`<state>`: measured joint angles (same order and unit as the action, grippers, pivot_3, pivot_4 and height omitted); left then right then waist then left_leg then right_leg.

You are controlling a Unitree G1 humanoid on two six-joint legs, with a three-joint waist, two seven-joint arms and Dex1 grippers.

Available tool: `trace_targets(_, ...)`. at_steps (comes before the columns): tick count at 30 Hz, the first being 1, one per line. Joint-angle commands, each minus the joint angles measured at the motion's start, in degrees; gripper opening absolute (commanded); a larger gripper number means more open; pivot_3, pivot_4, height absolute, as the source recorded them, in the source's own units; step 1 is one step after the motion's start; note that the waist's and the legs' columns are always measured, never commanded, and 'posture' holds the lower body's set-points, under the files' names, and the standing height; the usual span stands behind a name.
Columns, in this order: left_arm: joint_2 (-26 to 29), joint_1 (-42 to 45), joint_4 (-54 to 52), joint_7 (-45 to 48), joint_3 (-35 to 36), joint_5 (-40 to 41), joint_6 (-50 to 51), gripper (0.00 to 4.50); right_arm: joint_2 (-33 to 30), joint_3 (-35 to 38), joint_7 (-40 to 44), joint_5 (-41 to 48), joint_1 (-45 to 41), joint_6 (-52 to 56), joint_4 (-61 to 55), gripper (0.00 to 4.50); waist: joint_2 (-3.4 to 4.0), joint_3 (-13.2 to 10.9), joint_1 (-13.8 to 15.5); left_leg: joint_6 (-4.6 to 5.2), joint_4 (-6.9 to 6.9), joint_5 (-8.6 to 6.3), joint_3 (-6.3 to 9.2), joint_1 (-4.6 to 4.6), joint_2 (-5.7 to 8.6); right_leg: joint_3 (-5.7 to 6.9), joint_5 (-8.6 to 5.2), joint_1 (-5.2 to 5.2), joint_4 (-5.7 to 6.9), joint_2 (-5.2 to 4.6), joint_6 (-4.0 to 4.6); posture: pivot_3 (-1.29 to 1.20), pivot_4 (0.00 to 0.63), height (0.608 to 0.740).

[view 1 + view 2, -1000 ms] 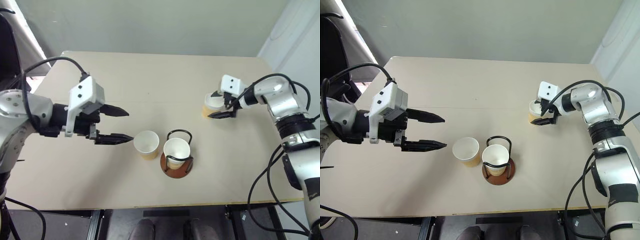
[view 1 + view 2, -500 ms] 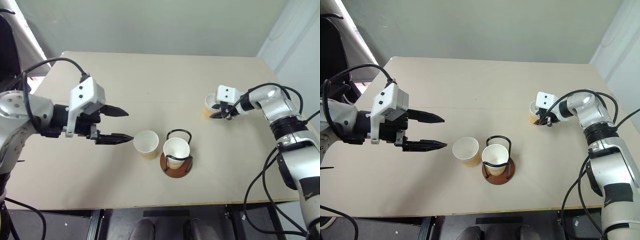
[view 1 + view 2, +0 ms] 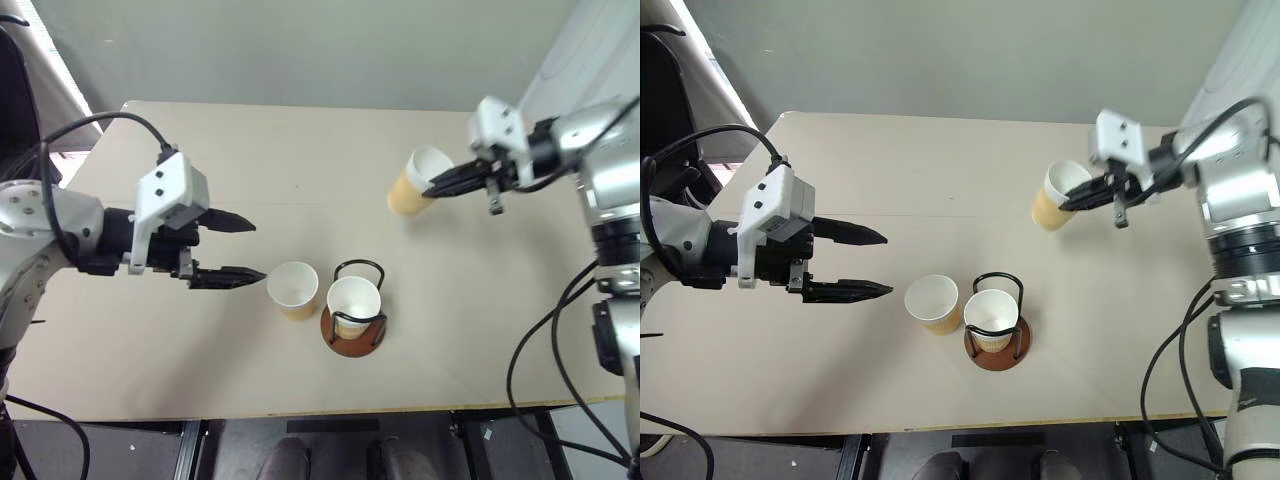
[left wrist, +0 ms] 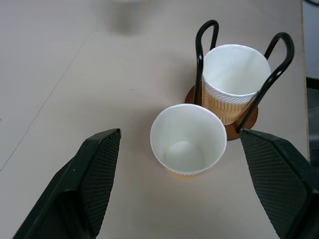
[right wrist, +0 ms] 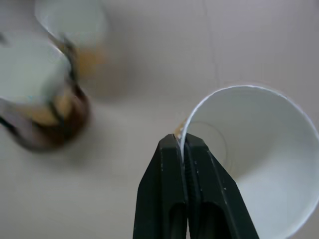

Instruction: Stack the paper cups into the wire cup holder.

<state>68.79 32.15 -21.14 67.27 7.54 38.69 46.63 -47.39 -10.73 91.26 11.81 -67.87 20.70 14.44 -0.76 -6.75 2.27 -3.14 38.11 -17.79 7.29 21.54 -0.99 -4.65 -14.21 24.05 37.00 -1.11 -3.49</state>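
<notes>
Where table (image 3: 200,370) lies bare, loose cup (image 3: 293,289) beside wire cup holder (image 3: 352,318).

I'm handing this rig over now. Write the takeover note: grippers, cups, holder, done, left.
Right gripper: shut on the rim of a paper cup, held tilted above the table.
Left gripper: open, holding nothing, beside the loose cup.
Wire cup holder: near the table's front edge, one cup seated in it; the loose cup stands upright just to its left.
Done: one cup in.
Left: seat the held cup, then the loose one.
</notes>
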Motion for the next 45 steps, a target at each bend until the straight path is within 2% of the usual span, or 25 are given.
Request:
trace_targets(1, 0.3, 1.2, 0.2, 0.6, 0.6, -0.2, -1.1, 4.09, -3.7, 2.8, 1.2, 12.8, 1.1, 10.2, -15.9, 0.02, -0.01, 0.0, 0.0, 0.0, 0.01, 0.0, 0.0, -0.02, 0.0, 0.0, 0.0, -0.03, 0.0, 0.01, 0.0, 0.0, 0.15, 0.74)
trace_targets(5, 0.0, 2.2, 1.0, 1.2, -1.2, -1.2, -2.0, 4.09, -2.2, 3.5, -0.2, 20.2, 2.9, 17.4, -27.8, 0.02, -0.01, 0.0, -0.3, -0.02, 0.12, 0.01, 0.0, -0.21, 0.0, -0.04, -0.01, -0.11, -0.08, 0.04, 0.01, 0.0, 0.15, 0.74)
trace_targets(9, 0.2, 2.6, 1.3, 1.7, -2.1, -1.7, -2.4, 4.09, 0.2, 2.0, -4.0, 21.6, 4.3, 19.7, -32.6, 0.02, -0.01, 0.0, -0.6, -0.07, 0.15, 0.07, 0.02, -0.53, -0.05, -0.09, -0.04, -0.26, 0.1, 0.12, 0.06, 0.0, 0.15, 0.74)
trace_targets(19, 0.8, 1.2, -0.1, 1.6, -0.6, -1.5, -1.3, 4.09, -0.5, -4.6, -4.5, 14.8, 7.6, 15.8, -33.0, 0.02, -0.03, 0.0, -0.6, -0.02, 0.03, 0.05, 0.06, -0.52, -0.11, -0.06, -0.06, -0.21, 0.1, 0.15, 0.1, 0.0, 0.15, 0.74)
trace_targets(30, 0.9, 0.4, -0.6, 1.4, -0.3, -1.3, -1.3, 4.09, -0.6, -6.5, -3.1, 14.2, 8.8, 15.1, -33.7, 0.02, -0.04, 0.0, -0.6, -0.02, 0.06, 0.05, 0.06, -0.48, -0.14, -0.04, -0.06, -0.2, 0.1, 0.17, 0.1, 0.0, 0.15, 0.74)
trace_targets(41, 0.9, 0.5, -0.7, 1.6, -0.4, -1.2, -1.3, 4.09, -1.6, -10.0, -3.3, 8.3, 10.1, 13.2, -32.9, 0.02, -0.04, 0.0, -0.6, -0.02, 0.05, 0.05, 0.06, -0.48, -0.16, -0.04, -0.06, -0.2, 0.11, 0.17, 0.1, 0.0, 0.15, 0.74)
trace_targets(44, 0.9, 0.6, -0.6, 1.8, -0.5, -1.3, -1.5, 4.09, -1.4, -9.9, -3.1, 8.0, 10.1, 13.3, -32.7, 0.6, -0.04, 0.0, -0.6, -0.02, 0.05, 0.05, 0.05, -0.48, -0.15, -0.04, -0.06, -0.2, 0.1, 0.17, 0.1, 0.0, 0.15, 0.74)
trace_targets(45, 1.0, 0.6, -0.5, 2.0, -0.5, -1.2, -1.5, 4.09, -1.2, -9.8, -3.2, 7.9, 10.2, 13.3, -32.7, 0.93, -0.04, 0.0, -0.6, -0.02, 0.05, 0.05, 0.06, -0.48, -0.15, -0.04, -0.06, -0.2, 0.1, 0.17, 0.1, 0.0, 0.15, 0.74)
